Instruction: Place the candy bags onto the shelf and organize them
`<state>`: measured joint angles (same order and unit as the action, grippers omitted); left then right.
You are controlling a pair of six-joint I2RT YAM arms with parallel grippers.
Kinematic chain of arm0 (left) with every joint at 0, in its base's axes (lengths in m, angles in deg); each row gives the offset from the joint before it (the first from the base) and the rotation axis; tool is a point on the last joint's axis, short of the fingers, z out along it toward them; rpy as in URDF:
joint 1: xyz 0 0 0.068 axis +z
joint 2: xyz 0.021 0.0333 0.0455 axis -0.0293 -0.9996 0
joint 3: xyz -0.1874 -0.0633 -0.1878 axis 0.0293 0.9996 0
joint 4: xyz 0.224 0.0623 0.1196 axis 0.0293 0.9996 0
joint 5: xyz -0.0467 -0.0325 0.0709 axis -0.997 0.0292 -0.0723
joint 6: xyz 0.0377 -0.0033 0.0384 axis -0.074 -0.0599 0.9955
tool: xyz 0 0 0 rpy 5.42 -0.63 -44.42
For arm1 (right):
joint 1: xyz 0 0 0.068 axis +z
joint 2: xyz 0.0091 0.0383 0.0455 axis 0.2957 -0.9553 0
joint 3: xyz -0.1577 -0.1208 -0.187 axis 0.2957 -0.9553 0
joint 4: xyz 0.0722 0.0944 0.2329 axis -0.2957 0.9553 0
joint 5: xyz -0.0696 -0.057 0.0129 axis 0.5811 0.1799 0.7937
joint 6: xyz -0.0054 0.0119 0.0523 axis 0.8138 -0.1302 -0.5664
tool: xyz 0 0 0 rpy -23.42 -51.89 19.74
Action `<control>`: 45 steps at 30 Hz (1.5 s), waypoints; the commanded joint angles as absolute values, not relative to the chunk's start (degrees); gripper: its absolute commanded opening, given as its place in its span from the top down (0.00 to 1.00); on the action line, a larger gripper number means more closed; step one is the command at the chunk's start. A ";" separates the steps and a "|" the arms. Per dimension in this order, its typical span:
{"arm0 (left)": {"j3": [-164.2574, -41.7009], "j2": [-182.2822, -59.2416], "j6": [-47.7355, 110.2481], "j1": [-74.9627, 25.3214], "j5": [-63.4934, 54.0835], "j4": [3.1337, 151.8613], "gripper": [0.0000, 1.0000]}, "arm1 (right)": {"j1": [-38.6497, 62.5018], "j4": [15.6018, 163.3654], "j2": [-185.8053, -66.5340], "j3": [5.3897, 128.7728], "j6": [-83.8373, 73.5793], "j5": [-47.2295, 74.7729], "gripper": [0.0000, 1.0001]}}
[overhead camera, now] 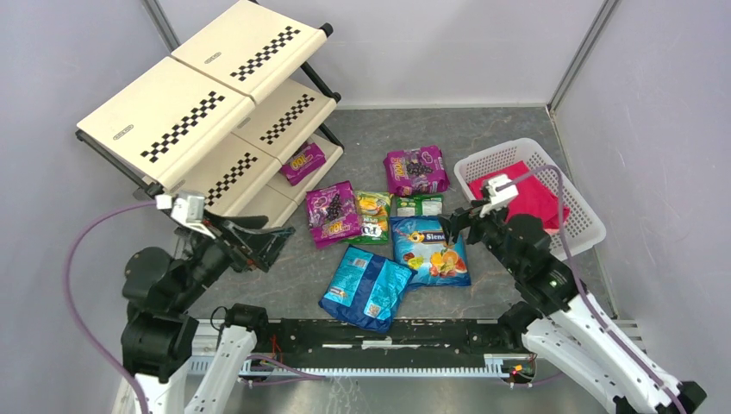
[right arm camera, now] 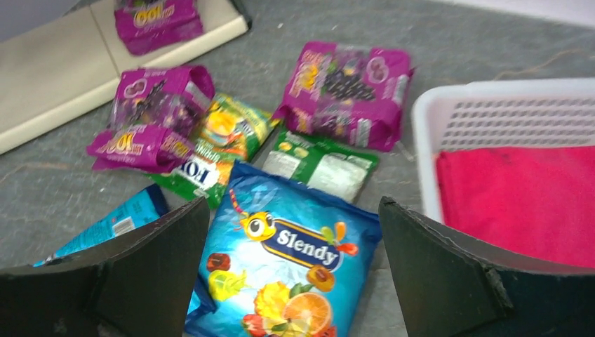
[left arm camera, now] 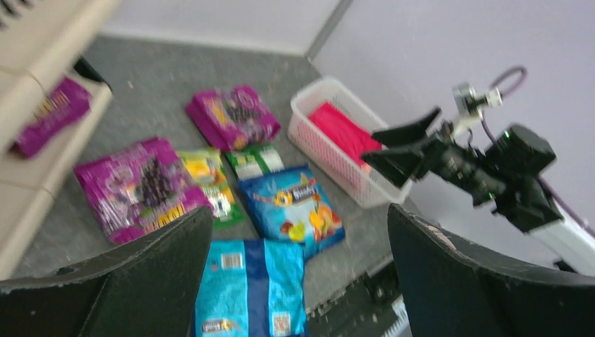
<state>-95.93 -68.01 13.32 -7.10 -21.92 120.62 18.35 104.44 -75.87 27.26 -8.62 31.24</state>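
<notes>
Six glossy flat candy bags (overhead camera: 431, 250) on grey worktop (overhead camera: 500, 129), magenta pouch (overhead camera: 303, 161) on cream slanted shelf (overhead camera: 172, 112), left gripper (left arm camera: 298, 214) and right gripper (right arm camera: 292, 205) jaws spread wide, empty

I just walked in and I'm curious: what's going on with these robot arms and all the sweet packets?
Two robot arms are putting candy bags onto the slanted shelf. One purple bag lies on its lowest tier; six others lie on the table. Both arms are empty-handed: the left end effector is open near the shelf's foot, and the right end effector is open above the blue Slendy bag.
</notes>
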 commanded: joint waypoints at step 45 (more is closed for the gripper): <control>-74.51 -60.66 16.82 -6.32 -16.43 112.07 0.00 | 38.39 54.26 -149.92 36.76 -67.67 38.60 0.16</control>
<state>-75.04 -59.53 14.61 -6.68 -17.22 114.78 38.11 56.77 -148.29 33.88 -67.11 34.82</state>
